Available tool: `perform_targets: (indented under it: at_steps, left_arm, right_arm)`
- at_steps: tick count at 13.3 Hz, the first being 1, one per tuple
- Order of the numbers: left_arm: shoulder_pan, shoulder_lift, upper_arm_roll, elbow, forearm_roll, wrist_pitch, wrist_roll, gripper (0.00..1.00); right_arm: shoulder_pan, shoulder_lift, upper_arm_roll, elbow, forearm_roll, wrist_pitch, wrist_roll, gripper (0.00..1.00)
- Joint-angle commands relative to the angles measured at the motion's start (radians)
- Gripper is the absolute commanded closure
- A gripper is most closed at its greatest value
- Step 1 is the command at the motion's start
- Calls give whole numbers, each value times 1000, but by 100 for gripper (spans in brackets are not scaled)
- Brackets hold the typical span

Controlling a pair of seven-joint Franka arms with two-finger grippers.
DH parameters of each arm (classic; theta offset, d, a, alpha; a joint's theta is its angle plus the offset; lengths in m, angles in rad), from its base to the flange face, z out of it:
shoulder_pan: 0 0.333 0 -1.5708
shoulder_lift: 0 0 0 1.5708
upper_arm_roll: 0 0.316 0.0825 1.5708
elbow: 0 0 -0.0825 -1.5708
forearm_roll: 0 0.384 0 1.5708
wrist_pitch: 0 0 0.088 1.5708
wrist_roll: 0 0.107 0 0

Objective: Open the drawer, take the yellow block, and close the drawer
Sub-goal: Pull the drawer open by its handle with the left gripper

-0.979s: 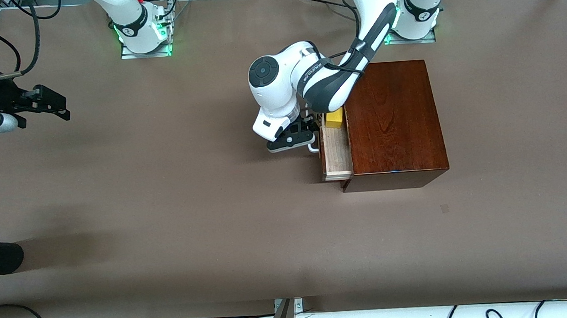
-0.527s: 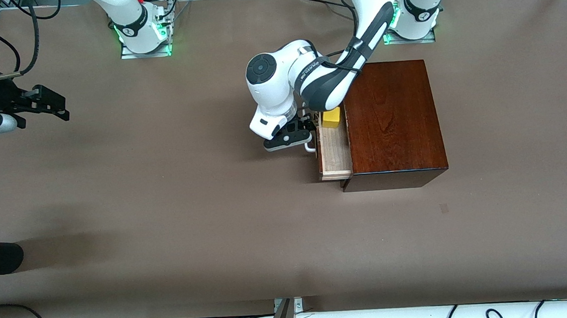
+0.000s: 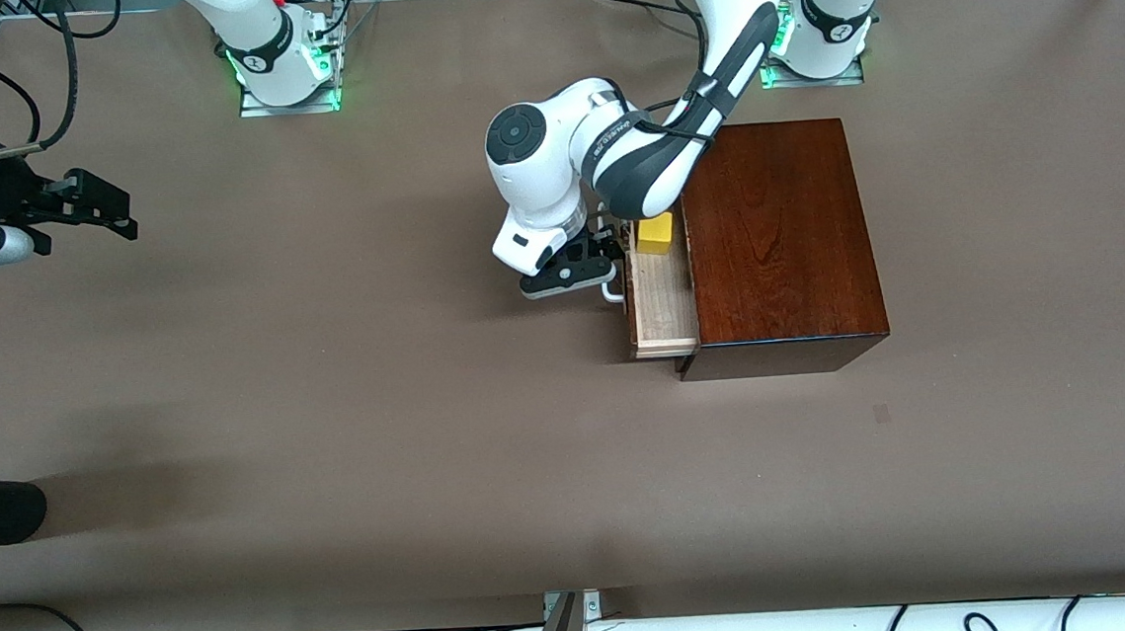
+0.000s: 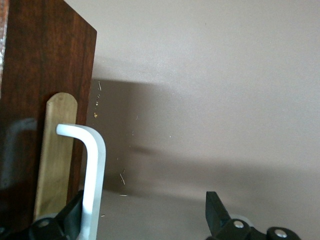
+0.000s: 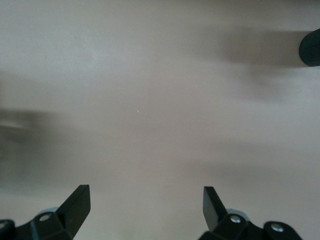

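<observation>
Drawer (image 3: 662, 301) sliding further out | left gripper (image 3: 587, 263) spread, apparently hooking handle (image 4: 93, 175) | yellow block (image 3: 656, 234) lying boxward | right gripper (image 3: 109, 209) spread, waiting

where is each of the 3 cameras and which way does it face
Front view: high across the table, facing both arms' bases; shows wooden box, part-open drawer, yellow block, left gripper, right gripper.
Left wrist view: on the left wrist, facing the handle; its open fingers show.
Right wrist view: on the waiting right wrist, facing the table; open fingers.
Shared: front and left wrist views both show the handle.
</observation>
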Motion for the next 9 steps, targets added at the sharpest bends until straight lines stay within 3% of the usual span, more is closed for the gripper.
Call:
perform_targets:
  at_steps: [1,9]
  left_arm:
    - [-35,83,-48,93,-141,158,-97,0]
    - [-39,81,-48,88,-121,150,-91,0]
  right_arm:
    - [-5,3,3,14,1,-5,4,0]
    - [-4,3,3,14,0,-7,4,0]
